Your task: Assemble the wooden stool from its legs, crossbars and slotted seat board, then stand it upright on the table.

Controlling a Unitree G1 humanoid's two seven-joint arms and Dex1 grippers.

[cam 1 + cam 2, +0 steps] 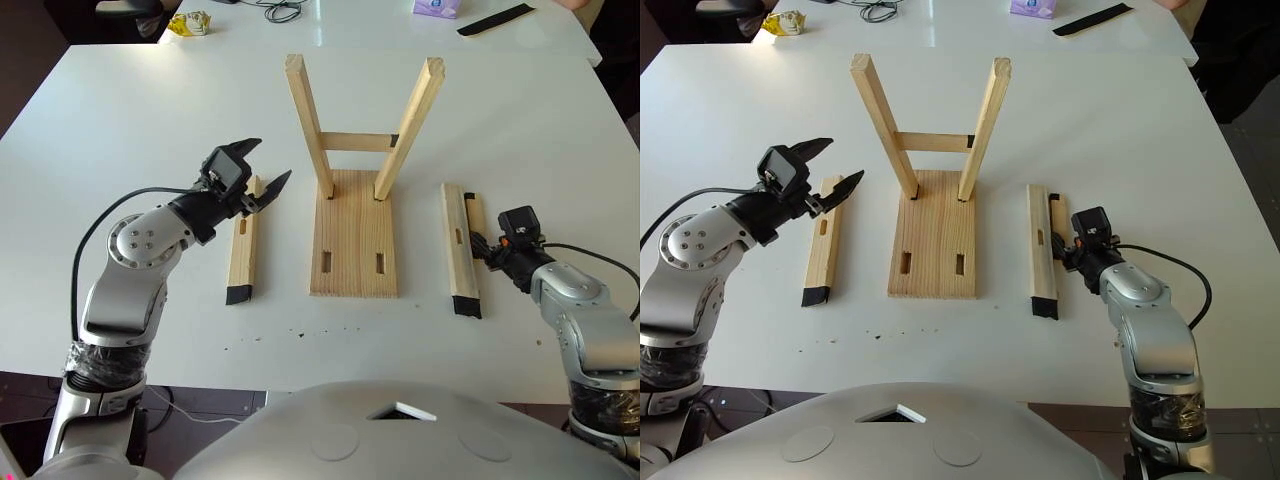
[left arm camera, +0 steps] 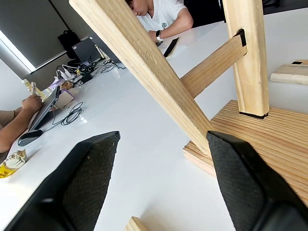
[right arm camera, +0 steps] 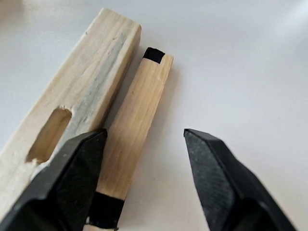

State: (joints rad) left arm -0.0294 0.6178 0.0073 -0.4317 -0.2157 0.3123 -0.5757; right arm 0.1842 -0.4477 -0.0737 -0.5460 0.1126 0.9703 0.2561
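White table (image 1: 120, 100); two legs (image 1: 310, 125) stand slotted in seat board (image 1: 352, 240).

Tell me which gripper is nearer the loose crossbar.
Right. The right gripper is at the crossbar, jaws open either side; the left gripper is over a loose leg across the seat board.

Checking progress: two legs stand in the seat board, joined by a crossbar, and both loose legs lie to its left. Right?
No: one loose leg lies left of the seat board, the other loose leg right of it, per the left eye view.
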